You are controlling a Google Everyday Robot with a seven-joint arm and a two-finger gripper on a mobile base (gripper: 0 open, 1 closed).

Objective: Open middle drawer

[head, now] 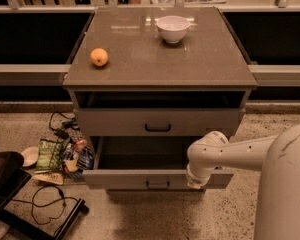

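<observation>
The grey cabinet [160, 74] stands in the middle of the camera view. The middle drawer [140, 178] is pulled well out toward me, its plain grey inside in shadow and its small black loop handle [157, 184] on the front. The drawer above it [157, 121] stands slightly out, with a dark gap under the top. My white arm [230, 151] reaches in from the right. My gripper [196, 182] is at the right part of the middle drawer's front edge, tucked under the wrist.
An orange [99, 57] and a white bowl [173, 28] sit on the cabinet top. Snack bags [55, 156] and black cables [50, 201] lie on the floor to the left, by a black stand [5, 184]. A dark railing runs behind.
</observation>
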